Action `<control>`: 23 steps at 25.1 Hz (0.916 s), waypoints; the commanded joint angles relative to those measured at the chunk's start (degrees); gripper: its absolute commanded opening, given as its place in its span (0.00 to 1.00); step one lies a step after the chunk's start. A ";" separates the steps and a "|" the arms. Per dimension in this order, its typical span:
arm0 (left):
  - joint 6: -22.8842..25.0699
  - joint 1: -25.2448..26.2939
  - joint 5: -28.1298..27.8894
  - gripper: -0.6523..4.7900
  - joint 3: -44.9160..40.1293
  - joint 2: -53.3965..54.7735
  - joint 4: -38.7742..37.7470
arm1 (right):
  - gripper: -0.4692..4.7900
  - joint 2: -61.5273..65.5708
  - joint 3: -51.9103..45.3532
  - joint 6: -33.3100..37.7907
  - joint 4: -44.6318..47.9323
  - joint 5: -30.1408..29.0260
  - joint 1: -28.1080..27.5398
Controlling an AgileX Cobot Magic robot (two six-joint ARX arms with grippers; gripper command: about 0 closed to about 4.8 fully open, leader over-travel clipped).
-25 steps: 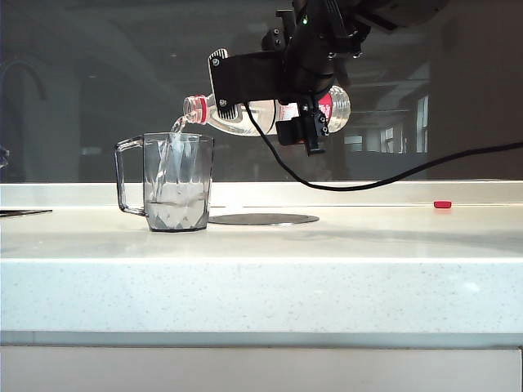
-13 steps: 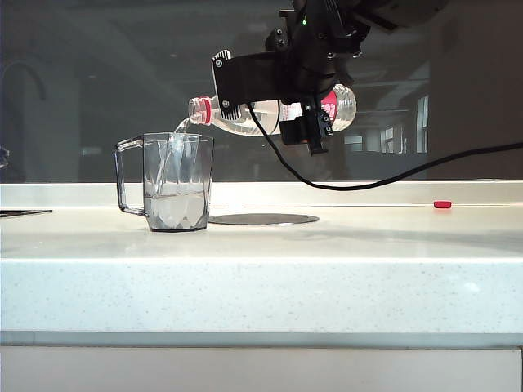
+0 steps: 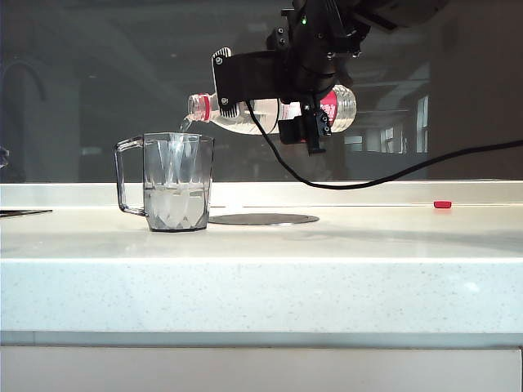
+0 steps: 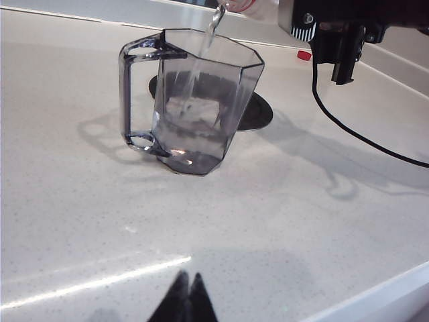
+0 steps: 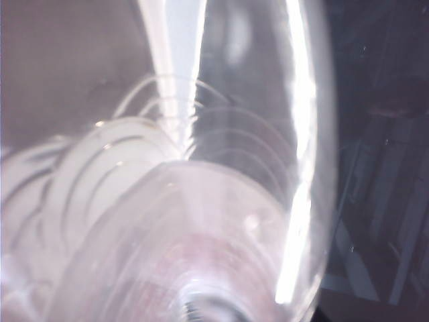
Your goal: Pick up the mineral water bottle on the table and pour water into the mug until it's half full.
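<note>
The mineral water bottle (image 3: 270,109) lies almost level in the air above and just to the right of the mug (image 3: 175,181), its open mouth over the mug's rim so that a thin stream of water (image 4: 208,37) falls inside. The right gripper (image 3: 304,122) has its fingers clamped on the bottle's labelled body, holding it tipped for the pour. The mug stands upright on the counter (image 3: 261,245), handle away from the bottle, with water to somewhat under half its height, so the pour looks nearly done. A dark round disc (image 3: 263,219) sits just behind the mug. The left gripper (image 4: 185,305) hangs well in front of the mug, fingers apparently together, though only their tips show.
</note>
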 commanded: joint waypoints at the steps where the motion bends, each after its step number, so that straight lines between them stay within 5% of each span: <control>1: 0.22 0.00 0.20 0.11 0.15 0.04 0.46 | 0.74 -0.59 0.57 0.83 0.24 0.26 0.04; 11: 0.24 0.00 0.20 0.11 0.15 0.04 0.46 | 0.73 -0.61 0.48 5.53 -1.01 1.55 0.22; 23: 1.81 0.00 -4.13 0.11 0.15 0.02 0.72 | 0.67 -0.70 0.46 21.64 -6.56 4.04 2.19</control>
